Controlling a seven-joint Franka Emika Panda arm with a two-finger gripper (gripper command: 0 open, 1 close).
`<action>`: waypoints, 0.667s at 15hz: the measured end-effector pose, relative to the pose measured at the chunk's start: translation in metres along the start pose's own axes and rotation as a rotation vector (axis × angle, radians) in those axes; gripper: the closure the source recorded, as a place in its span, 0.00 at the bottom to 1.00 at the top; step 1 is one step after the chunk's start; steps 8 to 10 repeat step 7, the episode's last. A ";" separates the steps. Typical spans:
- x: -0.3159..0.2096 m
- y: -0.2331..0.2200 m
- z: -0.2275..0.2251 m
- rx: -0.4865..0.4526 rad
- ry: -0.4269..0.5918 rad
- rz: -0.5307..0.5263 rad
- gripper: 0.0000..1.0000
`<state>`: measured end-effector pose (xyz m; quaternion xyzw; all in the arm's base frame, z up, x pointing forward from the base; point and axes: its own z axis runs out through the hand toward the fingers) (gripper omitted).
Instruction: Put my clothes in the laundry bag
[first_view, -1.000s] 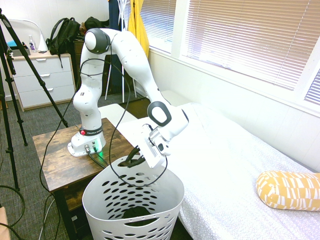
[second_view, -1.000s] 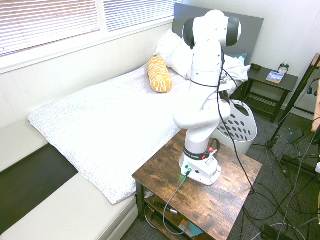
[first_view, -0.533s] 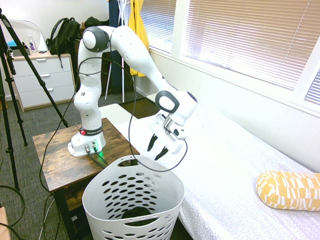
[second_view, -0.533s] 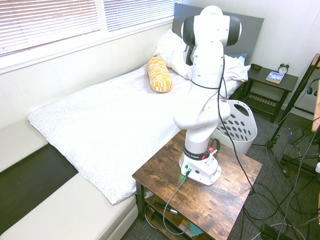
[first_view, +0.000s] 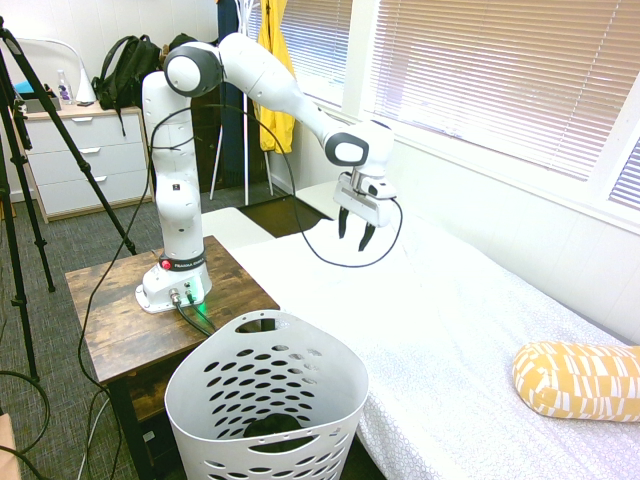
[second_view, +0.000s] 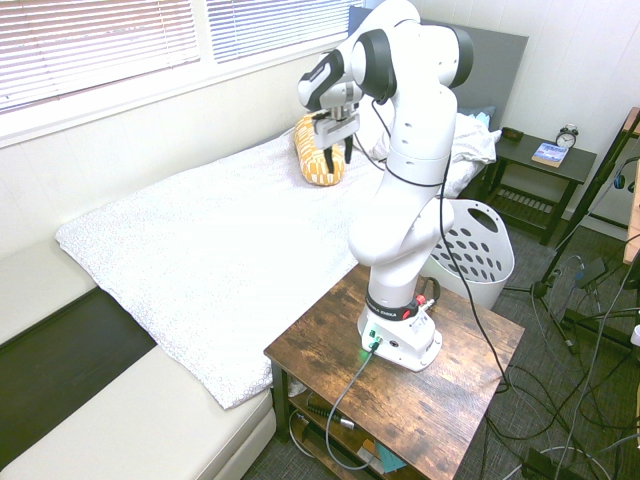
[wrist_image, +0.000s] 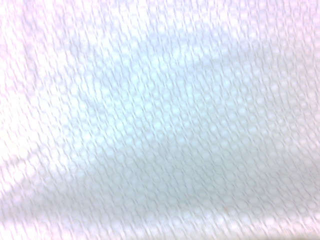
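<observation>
Down at the bottom of the laundry basket (first_view: 266, 400) lies the black garment (first_view: 272, 428), a dark bundle glimpsed through the oval holes and over the rim, well below the claw and well apart from it. That tall white basket stands on the floor against the side of the bed (first_view: 470, 330), next to the wooden side table (first_view: 115, 320), off to the side of where the claw now hangs. The claw (first_view: 356, 229) itself hovers over the white textured bedspread, pointing straight down, its two dark fingers (first_view: 366, 237) spread wide with nothing between them. From the opposite side of the room the same claw (second_view: 334, 150) shows above the bed with the yellow patterned pillow (second_view: 318, 150) just behind it in the picture, and the basket (second_view: 478, 252) sits past the arm's base, beside a dark nightstand (second_view: 540, 170). Close up, the wrist camera sees only the dotted white bedspread (wrist_image: 160, 120) beneath the claw, somewhat blurred. Beyond the claw, by the window blinds, a yellow garment (first_view: 276, 60) hangs upright.
</observation>
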<state>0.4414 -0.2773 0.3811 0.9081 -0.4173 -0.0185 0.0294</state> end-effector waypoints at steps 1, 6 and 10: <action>-0.001 -0.031 0.004 0.020 0.039 0.039 0.00; -0.061 -0.178 0.018 0.089 0.099 0.050 0.00; -0.079 -0.202 0.019 0.098 0.096 0.027 0.00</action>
